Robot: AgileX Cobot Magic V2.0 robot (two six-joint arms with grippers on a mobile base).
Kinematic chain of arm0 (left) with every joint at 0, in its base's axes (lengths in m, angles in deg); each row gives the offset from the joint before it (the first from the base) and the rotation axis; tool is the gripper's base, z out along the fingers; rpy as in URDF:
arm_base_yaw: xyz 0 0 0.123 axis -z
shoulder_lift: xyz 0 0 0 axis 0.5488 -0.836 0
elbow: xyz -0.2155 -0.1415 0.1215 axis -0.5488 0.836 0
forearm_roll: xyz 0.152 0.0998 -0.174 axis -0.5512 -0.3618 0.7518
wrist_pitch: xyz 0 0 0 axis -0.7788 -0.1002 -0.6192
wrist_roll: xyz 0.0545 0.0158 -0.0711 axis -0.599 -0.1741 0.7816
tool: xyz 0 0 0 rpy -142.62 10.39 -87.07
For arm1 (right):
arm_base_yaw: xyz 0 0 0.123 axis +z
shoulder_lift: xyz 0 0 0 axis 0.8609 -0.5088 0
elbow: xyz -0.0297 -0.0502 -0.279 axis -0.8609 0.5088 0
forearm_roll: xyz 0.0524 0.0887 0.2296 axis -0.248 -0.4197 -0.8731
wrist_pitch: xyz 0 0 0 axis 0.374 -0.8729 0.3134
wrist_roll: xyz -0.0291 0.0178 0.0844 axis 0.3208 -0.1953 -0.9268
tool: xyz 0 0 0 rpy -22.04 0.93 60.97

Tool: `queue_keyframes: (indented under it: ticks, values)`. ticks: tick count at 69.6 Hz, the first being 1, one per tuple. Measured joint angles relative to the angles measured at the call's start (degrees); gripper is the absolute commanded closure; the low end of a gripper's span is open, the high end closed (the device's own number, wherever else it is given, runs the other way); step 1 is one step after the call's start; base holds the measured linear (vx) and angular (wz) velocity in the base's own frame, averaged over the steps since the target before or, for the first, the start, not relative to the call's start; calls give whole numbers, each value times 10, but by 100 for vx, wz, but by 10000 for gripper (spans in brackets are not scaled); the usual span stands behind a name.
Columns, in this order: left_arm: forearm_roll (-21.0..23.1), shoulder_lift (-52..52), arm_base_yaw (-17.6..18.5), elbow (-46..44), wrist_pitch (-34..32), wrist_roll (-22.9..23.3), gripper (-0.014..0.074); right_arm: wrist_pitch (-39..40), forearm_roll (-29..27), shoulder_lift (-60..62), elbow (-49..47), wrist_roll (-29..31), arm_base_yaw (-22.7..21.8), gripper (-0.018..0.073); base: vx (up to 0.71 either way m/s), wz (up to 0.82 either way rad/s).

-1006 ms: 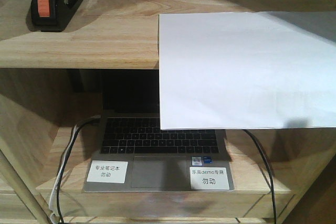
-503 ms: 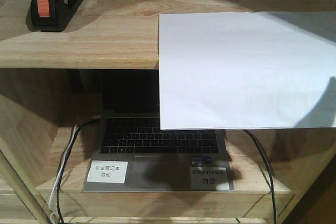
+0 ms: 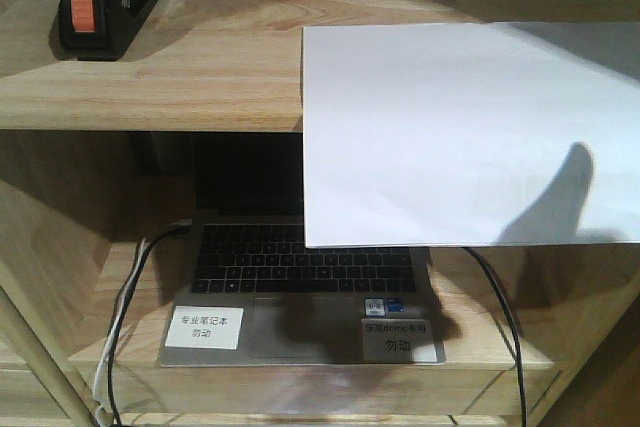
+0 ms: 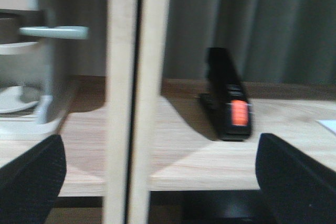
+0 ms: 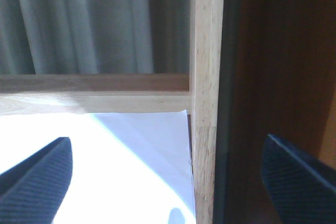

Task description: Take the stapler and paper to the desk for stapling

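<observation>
Black stapler [image 3: 95, 12], orange patch up, sat far left on the upper shelf [image 3: 200, 77]. White paper [image 3: 460, 127] lay flat on the same shelf at the right, well apart from it, its front part overhanging above the laptop [image 3: 300, 287]. The desk was in no view, so neither item was delivered.

Left gripper [image 4: 165, 182] was spread wide and empty. Right gripper [image 5: 168, 182] was the same, with nothing between the pads.

Risks, as judged:
- Left wrist view was centred on the divider post [image 4: 131, 98], with the stapler to its right. A straight advance would likely clip the post, so it needed a shift right first.
- Right wrist view had the end upright [image 5: 207, 103] between the fingers, with the paper just beside it. One finger could catch the wood.
- The sheet was thin and unrestrained. A push could slide it back or tip it onto the laptop, and a hard pinch on the overhang could crease it.

Views:
- Front camera alone showed the overhang, the spacing and an arm-like shadow [image 3: 575, 187] on the sheet, but no gripper.
- Left wrist alone showed the post.
- Right wrist alone showed the sheet's back corner by the upright and the curtain [image 5: 79, 24] behind.
</observation>
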Motion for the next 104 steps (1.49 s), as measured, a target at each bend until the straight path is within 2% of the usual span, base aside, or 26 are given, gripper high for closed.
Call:
queue_keyframes:
  ticks: [15,30,40,47,56,69,76,81,85,96,101,104]
  values:
    - [3,-10,91,0,-8,0,-102,1,0,0,0,0,0,-46,0,0]
    - [18,-46,209,0,-24,0,-95,1,0,0,0,0,0,60,0,0]
    - [20,-80,286,0,-28,-27,-85,1,-1,0,0,0,0,108,0,0]
    - [20,-105,325,0,-34,-57,-85,1,-1,0,0,0,0,131,0,0]
    - [20,-142,348,-2,-46,-73,-83,1,-1,0,0,0,0,154,0,0]
    - [12,-199,349,-40,-48,-74,-83,1,-1,0,0,0,0,176,0,0]
    - [-11,-228,349,-76,-48,-69,-82,1,-1,0,1,0,0,185,0,0]
    - [-49,-248,349,-109,-48,-40,-80,1,-1,0,1,0,0,190,0,0]
    - [-96,-270,349,-138,-43,5,-78,1,-1,0,1,0,0,192,0,0]
    - [-245,-327,349,-228,12,162,-72,1,-1,0,1,0,0,196,0,0]
    - [-290,-357,349,-269,43,216,-69,1,-1,0,1,0,0,196,0,0]
    - [-305,-374,349,-291,59,233,-67,1,-1,0,1,0,0,196,0,0]
